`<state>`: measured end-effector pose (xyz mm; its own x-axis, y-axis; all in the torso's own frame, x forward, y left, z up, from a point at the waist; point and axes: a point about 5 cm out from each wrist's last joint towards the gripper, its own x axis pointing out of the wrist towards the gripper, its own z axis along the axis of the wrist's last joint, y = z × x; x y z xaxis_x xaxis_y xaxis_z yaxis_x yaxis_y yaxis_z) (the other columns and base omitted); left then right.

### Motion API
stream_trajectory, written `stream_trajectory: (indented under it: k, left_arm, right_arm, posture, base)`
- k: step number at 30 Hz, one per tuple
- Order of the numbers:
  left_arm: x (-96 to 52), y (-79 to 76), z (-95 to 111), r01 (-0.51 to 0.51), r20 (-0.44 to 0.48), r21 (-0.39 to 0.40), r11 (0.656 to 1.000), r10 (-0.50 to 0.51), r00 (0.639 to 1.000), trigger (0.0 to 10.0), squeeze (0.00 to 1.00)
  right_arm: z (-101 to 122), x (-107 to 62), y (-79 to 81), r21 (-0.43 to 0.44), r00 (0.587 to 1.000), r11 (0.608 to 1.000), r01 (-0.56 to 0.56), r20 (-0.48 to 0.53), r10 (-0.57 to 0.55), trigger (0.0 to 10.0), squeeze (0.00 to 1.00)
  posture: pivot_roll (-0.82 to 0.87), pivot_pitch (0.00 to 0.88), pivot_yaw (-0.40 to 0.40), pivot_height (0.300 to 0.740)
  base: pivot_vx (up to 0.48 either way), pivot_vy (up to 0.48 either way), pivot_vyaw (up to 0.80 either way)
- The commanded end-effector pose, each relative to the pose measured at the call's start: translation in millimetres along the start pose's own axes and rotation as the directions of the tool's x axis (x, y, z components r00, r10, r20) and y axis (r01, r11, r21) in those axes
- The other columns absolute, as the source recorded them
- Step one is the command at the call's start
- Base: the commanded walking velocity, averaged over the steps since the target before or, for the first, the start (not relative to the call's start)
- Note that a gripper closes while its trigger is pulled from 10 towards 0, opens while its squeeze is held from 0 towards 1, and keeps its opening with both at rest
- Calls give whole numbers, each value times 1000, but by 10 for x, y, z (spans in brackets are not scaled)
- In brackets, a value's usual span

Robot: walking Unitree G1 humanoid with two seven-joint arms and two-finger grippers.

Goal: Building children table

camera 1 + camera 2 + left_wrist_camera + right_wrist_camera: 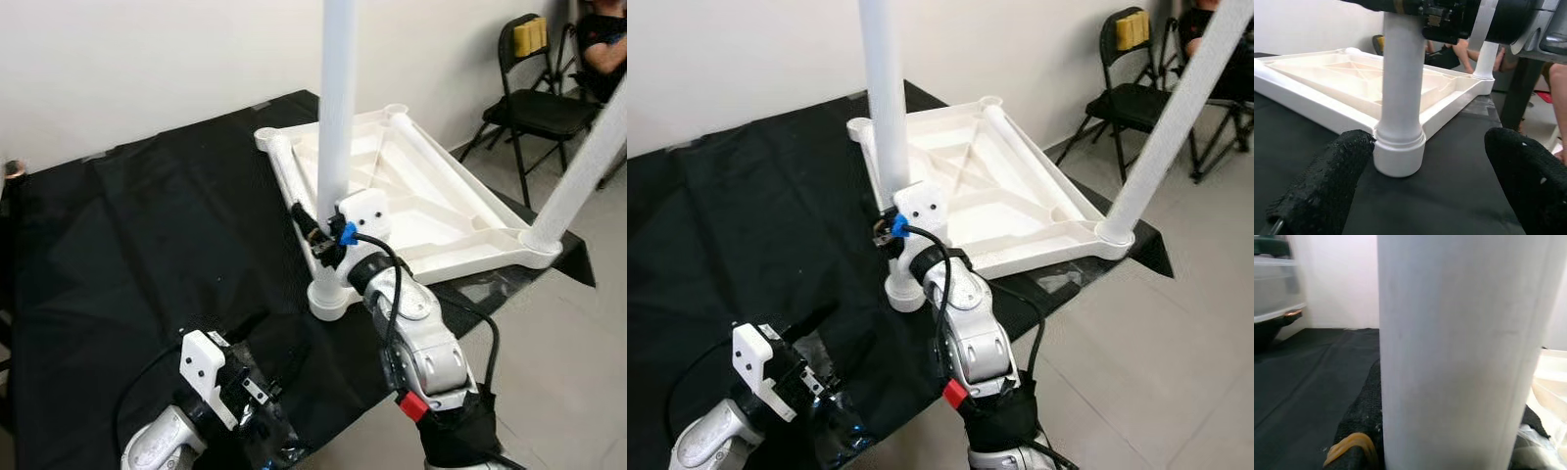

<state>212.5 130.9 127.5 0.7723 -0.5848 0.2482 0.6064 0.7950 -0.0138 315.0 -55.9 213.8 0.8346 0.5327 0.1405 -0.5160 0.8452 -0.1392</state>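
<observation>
Table leg (336,108): light, stiff, slick plastic; right gripper (328,240) clamps it low, at 6 o'clock of the tabletop (431,206). Left gripper (1425,191) gapes.

Upturned tabletop (431,211) on mat (147,245), 2 legs (336,108) upright, chair (534,98) behind right

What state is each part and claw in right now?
Tabletop: upside down on the black cloth.
Near leg: upright in its corner socket.
Far leg: seated, leaning outward.
Right claw: shut on the near leg.
Left claw: open, low by the leg's base.
Folding chair: unfolded.
</observation>
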Motion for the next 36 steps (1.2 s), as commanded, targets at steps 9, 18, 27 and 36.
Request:
stream_trajectory:
  k: [9,18,27,36]
  left_arm:
    - [-29,-9,-21,-9,-17,-3,1000,9,1000,10000,0]
    - [-34,-27,-23,-10,-16,-6,1000,10,1000,10000,0]
    - [-52,-48,-26,-12,-22,1,1000,12,1000,10000,0]
    - [-65,-45,-18,-8,-25,-4,1000,8,1000,10000,0]
  right_arm:
    - [-3,71,-120,96,962,960,-264,-45,269,10000,1000]
    - [153,-59,-130,-55,756,755,-654,-91,648,10000,0]
    - [440,53,-421,-102,727,721,-686,-52,685,0,0]
    - [370,-120,-546,-71,657,653,-754,-84,750,0,0]
  posture:
    - [45,180,9,740]
    - [53,181,3,740]
    - [68,181,-2,740]
    - [65,189,9,740]
  base:
    - [0,0,0]
    - [0,0,0]
    - [0,0,0]
    - [0,0,0]
